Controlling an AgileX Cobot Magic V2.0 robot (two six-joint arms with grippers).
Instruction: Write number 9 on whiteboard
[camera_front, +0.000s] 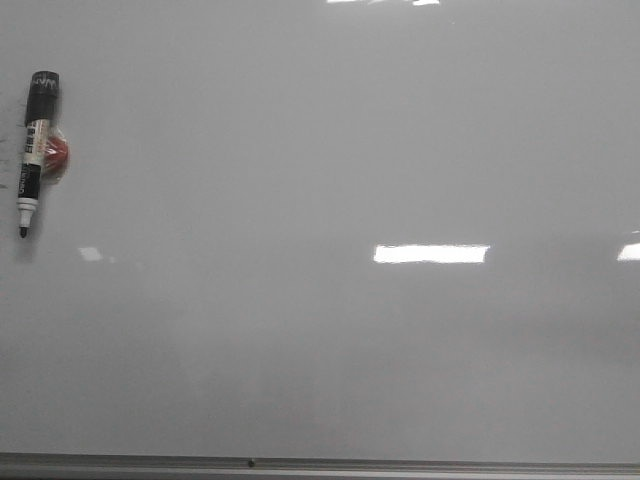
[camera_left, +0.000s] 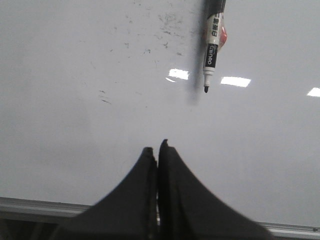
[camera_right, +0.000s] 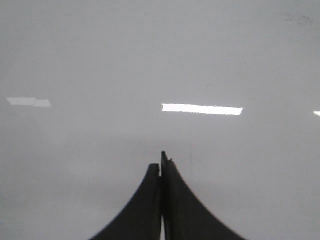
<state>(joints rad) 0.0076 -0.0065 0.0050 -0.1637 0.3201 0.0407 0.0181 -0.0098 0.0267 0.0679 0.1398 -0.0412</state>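
Observation:
The whiteboard (camera_front: 330, 150) is a glossy pale grey surface that fills every view. The number 9 is out of view; I see no drawn figure on the board. A black and white marker (camera_front: 34, 150) lies at the far left, its bare tip pointing toward the board's near edge. The left wrist view also shows this marker (camera_left: 212, 47), well ahead of my left gripper (camera_left: 156, 146), which is shut and empty. My right gripper (camera_right: 160, 160) hangs over bare board, also shut and empty. Neither gripper appears in the front view.
A small red round piece (camera_front: 58, 152) sits against the marker's right side. Faint dark smudges (camera_left: 165, 22) mark the board near the marker. A grey metal edge strip (camera_front: 320, 465) runs along the near side. Ceiling light reflections (camera_front: 432, 253) glare on the surface.

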